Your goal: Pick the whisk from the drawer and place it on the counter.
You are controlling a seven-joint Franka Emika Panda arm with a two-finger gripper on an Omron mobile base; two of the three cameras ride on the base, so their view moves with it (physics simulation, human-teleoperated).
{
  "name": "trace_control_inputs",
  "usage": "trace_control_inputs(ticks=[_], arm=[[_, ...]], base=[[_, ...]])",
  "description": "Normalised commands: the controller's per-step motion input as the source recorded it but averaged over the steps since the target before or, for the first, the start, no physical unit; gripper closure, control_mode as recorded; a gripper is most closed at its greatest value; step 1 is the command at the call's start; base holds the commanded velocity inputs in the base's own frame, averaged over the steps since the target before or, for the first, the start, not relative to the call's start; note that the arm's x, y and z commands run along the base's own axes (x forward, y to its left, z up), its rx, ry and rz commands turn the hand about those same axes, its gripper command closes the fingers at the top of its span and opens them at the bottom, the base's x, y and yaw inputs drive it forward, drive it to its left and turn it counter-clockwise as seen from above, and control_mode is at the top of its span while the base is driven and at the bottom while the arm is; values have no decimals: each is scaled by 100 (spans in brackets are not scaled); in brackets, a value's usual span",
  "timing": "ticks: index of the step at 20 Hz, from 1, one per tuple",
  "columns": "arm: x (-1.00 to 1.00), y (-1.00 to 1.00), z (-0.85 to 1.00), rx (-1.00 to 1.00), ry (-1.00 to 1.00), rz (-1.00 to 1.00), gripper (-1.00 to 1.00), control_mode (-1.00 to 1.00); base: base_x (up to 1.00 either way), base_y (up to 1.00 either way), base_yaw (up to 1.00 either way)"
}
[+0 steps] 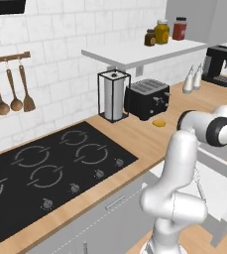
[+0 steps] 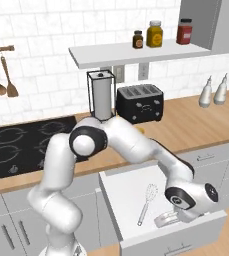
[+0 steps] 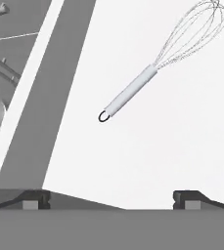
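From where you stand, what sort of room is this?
A kitchen, computer-rendered by the look of it: a black cooktop set in a wooden counter, a toaster, and a whisk lying in an open drawer.

Kitchen clutter along the tiled back wall.

A black toaster (image 2: 139, 103) stands just right of a paper-towel holder (image 2: 101, 95), with a small yellow lump (image 1: 159, 122) near the toaster's front. Three jars (image 2: 155, 33) sit on the white wall shelf (image 2: 131, 52) above. Wooden spoons and a spatula (image 1: 10, 94) hang at far left. Two pale bottles (image 2: 213, 92) stand to the right, a black coffee machine (image 1: 222, 64) beyond them. The black cooktop (image 1: 45, 171) lies left; grey cabinet doors (image 2: 11, 227) run below.
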Motion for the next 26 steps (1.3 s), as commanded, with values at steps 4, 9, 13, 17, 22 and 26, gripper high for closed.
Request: trace_control_inputs(ticks=[4,9,13,17,22,26], arm=[[36,95,54,-1,-11,2,-100,-100],[45,100,2,-15,-2,-9,-100,-100],[32,67,-29,-22,4,-39,-100,-100],[32,23,-33,-24,10,-55,-100,-100],[48,1,-6,-21,14,-39,-100,-100],[26,0,-12,-3,3,-4,-100,-100]], base=[[0,0,0],[0,0,0],[0,0,0],[0,0,0],[0,0,0],[0,0,0]])
